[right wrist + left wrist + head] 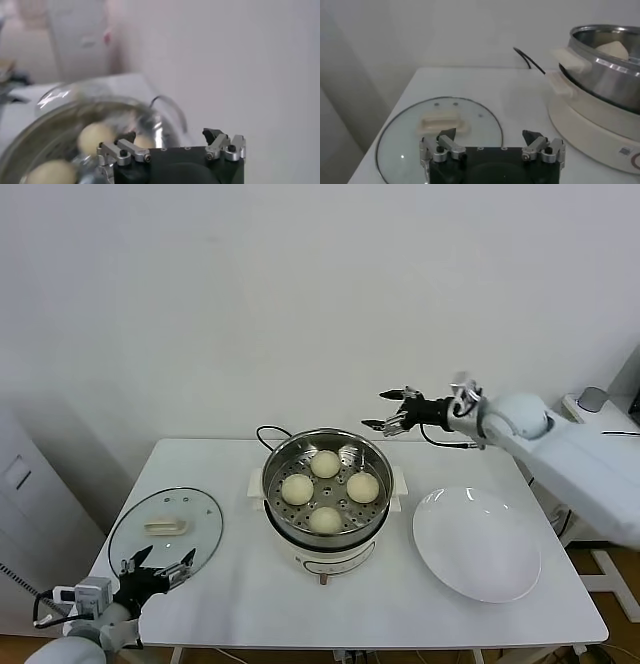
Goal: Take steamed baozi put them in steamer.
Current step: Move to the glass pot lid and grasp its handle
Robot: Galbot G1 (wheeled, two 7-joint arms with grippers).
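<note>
Four pale cream baozi [325, 490] lie on the perforated tray inside the shiny steel steamer [282, 460], which stands on its white base at the middle of the table. My right gripper [392, 410] is open and empty, in the air behind and to the right of the steamer's rim. In the right wrist view the steamer [55, 125] and three baozi [95, 137] show at the lower left. My left gripper [158, 564] is open and empty, low at the table's front left corner. The left wrist view shows it [489, 135] above the lid, with the steamer [605, 70] off to one side.
A round glass lid [205, 529] with a cream handle lies flat on the table's left; it also shows in the left wrist view [410, 135]. A flat white plate [478, 544] sits right of the steamer. A black cord [268, 434] runs behind the steamer.
</note>
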